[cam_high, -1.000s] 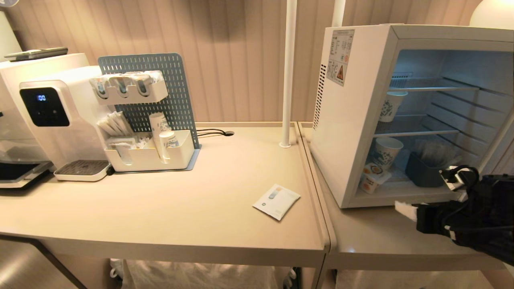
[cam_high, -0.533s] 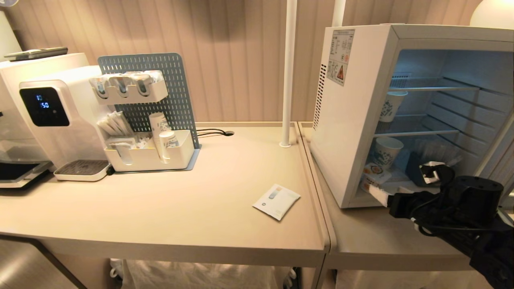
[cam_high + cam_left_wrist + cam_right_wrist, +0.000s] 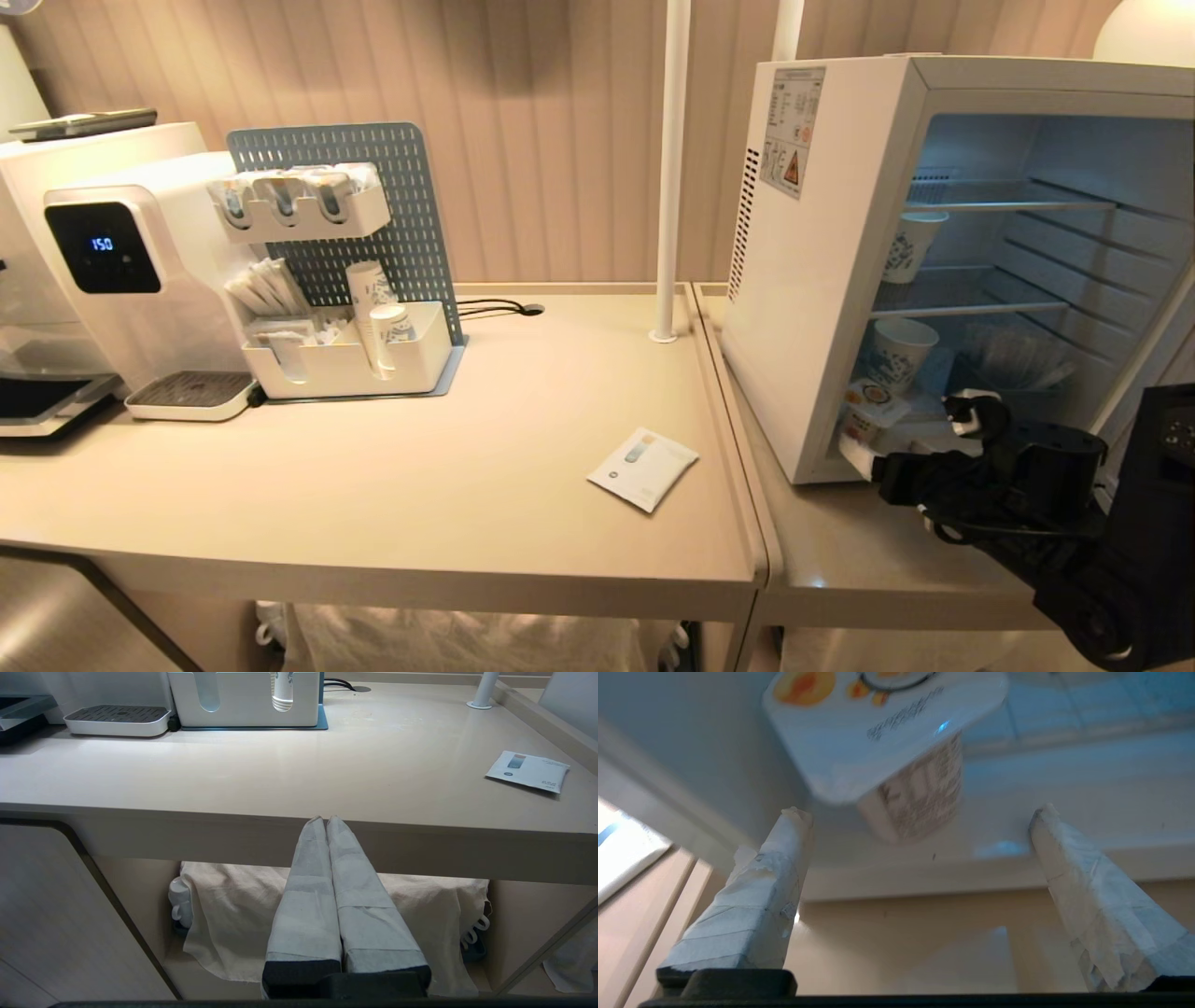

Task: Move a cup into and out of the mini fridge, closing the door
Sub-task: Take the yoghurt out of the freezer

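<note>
The left gripper point(image 3: 325, 820) hangs below the table point(image 3: 420, 485) edge at about 7 o'clock, fingers pressed together, holding nothing. At 4 o'clock, the cup point(image 3: 864, 417) stands on the floor of the open fridge point(image 3: 822, 280), near its front left corner. The right gripper point(image 3: 920, 816) is just before it, fingers spread wide and empty. The cup looks light, thin-walled and easy to tip; I would take it by the body under the wide lid

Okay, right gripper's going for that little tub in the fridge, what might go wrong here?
The cup sits ahead of the open right gripper, not yet between the fingers; it looks small and light, so a fingertip could tip it or push it deeper. A paper cup stands close behind and might get knocked. The arm may also catch the mini fridge frame.
</note>
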Robot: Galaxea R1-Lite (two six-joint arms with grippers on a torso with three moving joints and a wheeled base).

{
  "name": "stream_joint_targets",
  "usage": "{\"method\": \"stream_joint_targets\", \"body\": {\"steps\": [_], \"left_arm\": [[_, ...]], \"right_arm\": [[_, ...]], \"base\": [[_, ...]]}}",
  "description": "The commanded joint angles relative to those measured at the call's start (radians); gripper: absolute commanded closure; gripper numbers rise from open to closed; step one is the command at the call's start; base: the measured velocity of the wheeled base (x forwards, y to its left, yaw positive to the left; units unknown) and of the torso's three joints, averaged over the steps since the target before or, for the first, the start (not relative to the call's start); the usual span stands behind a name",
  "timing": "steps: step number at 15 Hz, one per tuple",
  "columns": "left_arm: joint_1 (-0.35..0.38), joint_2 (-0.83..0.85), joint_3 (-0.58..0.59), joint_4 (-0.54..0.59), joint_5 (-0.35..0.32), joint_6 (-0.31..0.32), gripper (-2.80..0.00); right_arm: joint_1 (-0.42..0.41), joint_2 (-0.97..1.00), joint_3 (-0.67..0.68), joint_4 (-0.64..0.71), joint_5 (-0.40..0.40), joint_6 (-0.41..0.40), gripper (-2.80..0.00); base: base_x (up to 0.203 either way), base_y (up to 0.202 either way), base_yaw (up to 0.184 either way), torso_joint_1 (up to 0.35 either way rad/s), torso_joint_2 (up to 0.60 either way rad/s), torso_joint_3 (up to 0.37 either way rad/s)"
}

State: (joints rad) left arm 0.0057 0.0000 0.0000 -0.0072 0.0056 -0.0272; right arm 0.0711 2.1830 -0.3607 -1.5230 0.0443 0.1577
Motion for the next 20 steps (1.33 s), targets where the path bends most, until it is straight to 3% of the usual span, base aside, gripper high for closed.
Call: {"method": "stream_joint_targets", "body": {"steps": [1,12,13,20], "left_arm": [[0.0,0.002,0.002,0.0,0.001,0.0,0.0],[0.0,0.002,0.002,0.0,0.001,-0.002,0.0],[0.0,0.002,0.002,0.0,0.001,-0.002,0.0],[0.0,0.002,0.002,0.0,0.001,-0.002,0.0]], "right_arm": [[-0.006,0.022,-0.041,-0.007,0.0,-0.001,-2.8],[-0.008,0.014,-0.211,0.16,0.0,0.001,-2.8],[-0.007,0.011,-0.21,0.173,-0.001,0.001,0.0],[-0.007,-0.021,-0.181,0.18,0.0,0.003,0.0]], "base": [[0.0,0.0,0.0,0.0,0.0,0.0],[0.0,0.0,0.0,0.0,0.0,0.0],[0.0,0.0,0.0,0.0,0.0,0.0],[0.0,0.0,0.0,0.0,0.0,0.0]]}}
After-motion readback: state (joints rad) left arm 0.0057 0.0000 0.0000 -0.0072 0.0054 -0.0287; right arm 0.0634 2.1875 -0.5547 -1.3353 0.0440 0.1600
